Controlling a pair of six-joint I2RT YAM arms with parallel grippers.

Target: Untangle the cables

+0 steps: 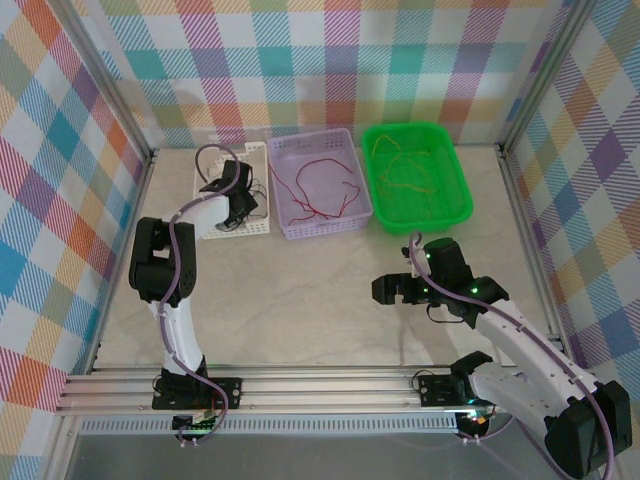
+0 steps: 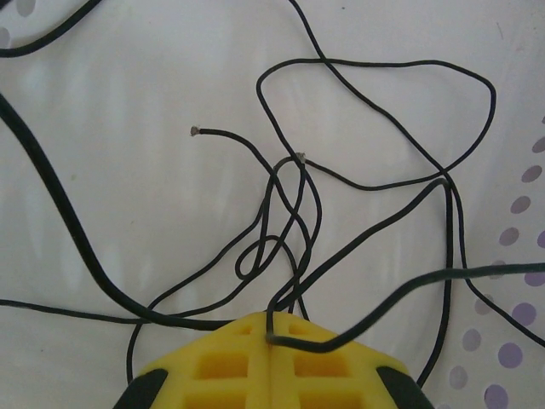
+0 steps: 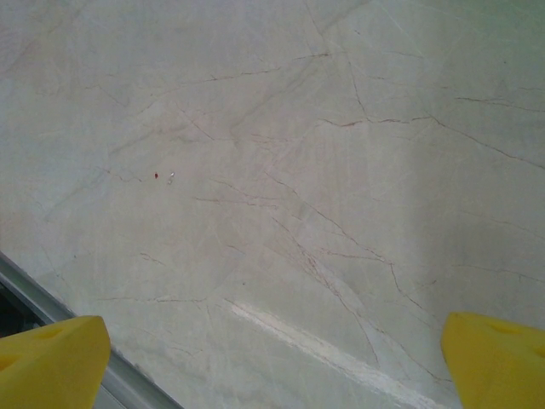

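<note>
Main risk from here: left hand (image 2: pixel 271 334) has one strand nipped, and it runs straight into the knot of black cables (image 2: pixel 289 230) on the floor of the white basket (image 1: pixel 250 228); lift straight up and I'd expect the middle loops to cinch tighter rather than slide free, or the whole bundle to come up together; the basket looks light, so a snagged pull could drag or tip it into the purple basket (image 1: pixel 300 232) just beside it; the wire is thin and sits right at the fingertips (image 2: pixel 221 366), so it could also slip out; a slow pull toward a free end (image 2: pixel 196 131) looks safer to me. Hands: left is fully closed, pads together on that single black cable, which crosses the seam between them and trails off to the right; nothing else gripped as far as I can tell; overhead it's down inside the white basket, far-left part of the table (image 3: pixel 255 170). Right hand (image 1: pixel 398 290) is spread as wide as it goes, holds nothing, touches nothing, hovers over bare table toward the near right, well apart from all three baskets. Cables: black in the white basket; red cables (image 1: pixel 315 190) in the purple basket, middle of the far edge; yellow-orange cables (image 1: pixel 405 170) in the green basket (image 1: pixel 460 200), far right; sorted by colour, each lot looped over itself.
</note>
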